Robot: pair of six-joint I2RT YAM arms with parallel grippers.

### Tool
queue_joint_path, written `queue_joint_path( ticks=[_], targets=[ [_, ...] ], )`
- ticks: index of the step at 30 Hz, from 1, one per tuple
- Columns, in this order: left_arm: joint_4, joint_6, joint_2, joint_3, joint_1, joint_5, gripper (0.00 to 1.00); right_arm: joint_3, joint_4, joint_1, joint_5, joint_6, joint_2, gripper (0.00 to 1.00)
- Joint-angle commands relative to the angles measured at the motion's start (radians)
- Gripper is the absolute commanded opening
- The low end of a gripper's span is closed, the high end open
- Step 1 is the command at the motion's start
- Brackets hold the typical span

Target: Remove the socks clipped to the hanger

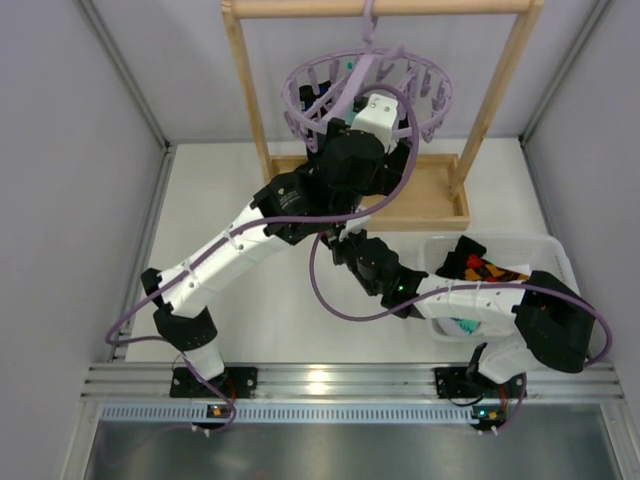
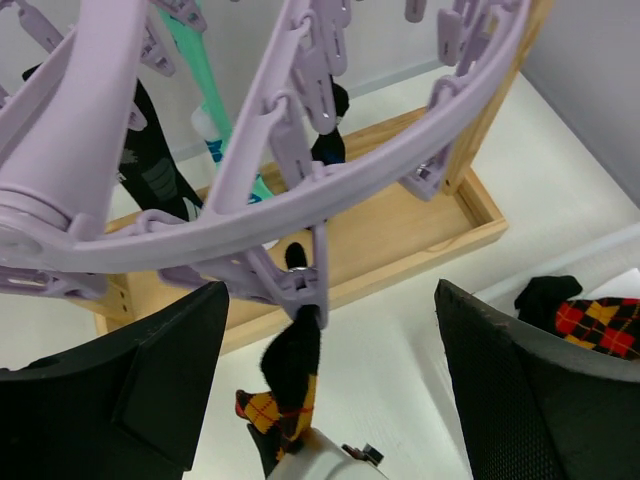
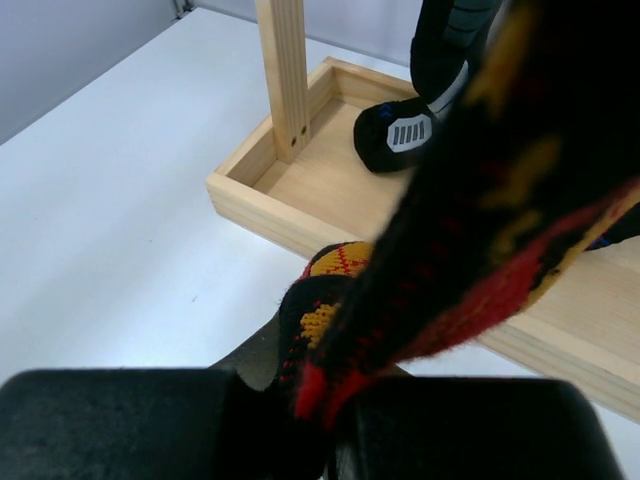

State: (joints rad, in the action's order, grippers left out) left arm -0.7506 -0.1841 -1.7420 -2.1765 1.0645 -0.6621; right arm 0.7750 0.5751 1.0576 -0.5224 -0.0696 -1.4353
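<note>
The lavender hanger [image 1: 300, 85] hangs from the wooden rack; its ring fills the left wrist view [image 2: 300, 215]. One clip [image 2: 305, 290] holds a black and red-orange argyle sock [image 2: 290, 365]. My left gripper [image 2: 320, 390] is open, one finger on each side of that clip and sock, touching neither. My right gripper [image 3: 330, 440] is shut on the sock's lower end [image 3: 480, 230], which stretches up and to the right; in the top view it sits below the hanger [image 1: 345, 248]. A black sock with a teal patch [image 2: 150, 160] and a teal-white sock [image 2: 215, 120] hang from other clips.
The wooden rack [image 1: 250, 90] has a tray base [image 2: 400, 240] under the hanger. A black sock toe with a grey patch [image 3: 400, 130] hangs over the tray. A white basket [image 1: 545, 250] at the right holds another argyle sock [image 1: 490, 270] and more socks.
</note>
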Motion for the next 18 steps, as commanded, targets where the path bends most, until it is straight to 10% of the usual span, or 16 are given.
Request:
queue_joint_path(
  ticks=[1, 18],
  targets=[
    [0.03, -0.015, 0.071, 0.004, 0.015, 0.018, 0.88, 0.052, -0.008, 0.019, -0.019, 0.013, -0.011, 0.0],
    [0.039, 0.018, -0.007, -0.035, 0.005, -0.105, 0.75, 0.06, -0.02, 0.025, 0.019, 0.013, 0.022, 0.0]
  ],
)
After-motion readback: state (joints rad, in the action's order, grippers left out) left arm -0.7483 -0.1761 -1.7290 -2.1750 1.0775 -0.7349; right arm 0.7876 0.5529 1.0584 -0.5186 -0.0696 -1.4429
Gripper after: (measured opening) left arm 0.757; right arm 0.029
